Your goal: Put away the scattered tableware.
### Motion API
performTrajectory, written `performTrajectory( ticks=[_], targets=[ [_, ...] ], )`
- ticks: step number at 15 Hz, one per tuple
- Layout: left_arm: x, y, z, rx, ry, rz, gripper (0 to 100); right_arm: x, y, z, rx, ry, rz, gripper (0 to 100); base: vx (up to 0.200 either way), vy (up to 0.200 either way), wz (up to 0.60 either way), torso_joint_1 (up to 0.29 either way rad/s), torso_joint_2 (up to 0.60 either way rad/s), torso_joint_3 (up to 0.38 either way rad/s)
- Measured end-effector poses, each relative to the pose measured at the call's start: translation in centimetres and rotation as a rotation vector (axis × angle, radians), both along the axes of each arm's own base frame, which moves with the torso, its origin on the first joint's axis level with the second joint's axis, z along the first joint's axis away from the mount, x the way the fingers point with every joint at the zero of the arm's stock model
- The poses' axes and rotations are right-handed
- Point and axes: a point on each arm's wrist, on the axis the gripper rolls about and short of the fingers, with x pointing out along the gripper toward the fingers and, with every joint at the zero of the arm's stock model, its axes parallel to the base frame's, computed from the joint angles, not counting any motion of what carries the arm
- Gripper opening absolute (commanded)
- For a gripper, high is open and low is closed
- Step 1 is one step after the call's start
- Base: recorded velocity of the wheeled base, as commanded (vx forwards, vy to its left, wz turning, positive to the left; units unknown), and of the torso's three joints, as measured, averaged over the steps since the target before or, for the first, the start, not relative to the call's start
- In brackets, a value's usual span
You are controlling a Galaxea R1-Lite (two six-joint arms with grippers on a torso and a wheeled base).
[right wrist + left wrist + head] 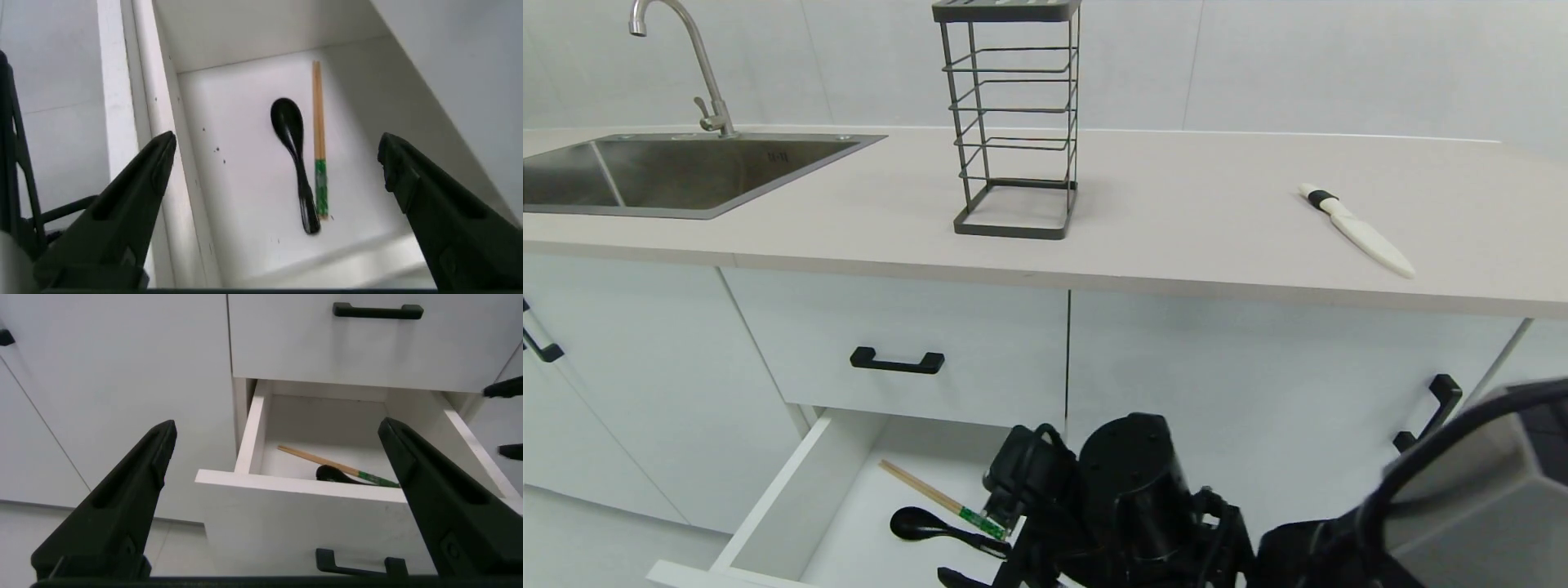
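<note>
A white knife (1356, 229) with a black band on its handle lies on the right part of the countertop (1176, 204). Below the counter the lower drawer (792, 490) stands pulled out. In it lie a black spoon (296, 163) and a pair of wooden chopsticks (319, 135) with green ends, side by side; they are also the spoon (923, 524) and chopsticks (939, 500) in the head view. My right gripper (278, 143) hangs open above the drawer, holding nothing. My left gripper (278, 433) is open and empty in front of the drawer (302, 490), outside it.
A tall black wire rack (1013, 122) stands mid-counter. A steel sink (670, 171) with a tap (698, 65) is at the left. A shut drawer with a black handle (897, 360) sits above the open one. Cabinet doors flank both sides.
</note>
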Motion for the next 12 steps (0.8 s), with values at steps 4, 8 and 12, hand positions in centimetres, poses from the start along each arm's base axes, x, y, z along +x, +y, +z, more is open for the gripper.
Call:
performTrajectory(
  ticks=[4,8,12],
  targets=[
    [0.0,0.0,0.0,0.0,0.0,0.0,100,-2.2,-4.4,3.7,0.065,-0.025,0.02,100,0.0,0.0,0.0,0.0,0.0,0.0],
    [0.0,0.0,0.0,0.0,0.0,0.0,100,-5.1,-9.3,7.4,0.149,-0.076,0.025,100,0.0,0.0,0.0,0.0,0.0,0.0],
    [0.0,0.0,0.0,0.0,0.0,0.0,100,-7.8,-14.4,8.7,0.202,-0.111,0.007,100,0.0,0.0,0.0,0.0,0.0,0.0]
  ],
)
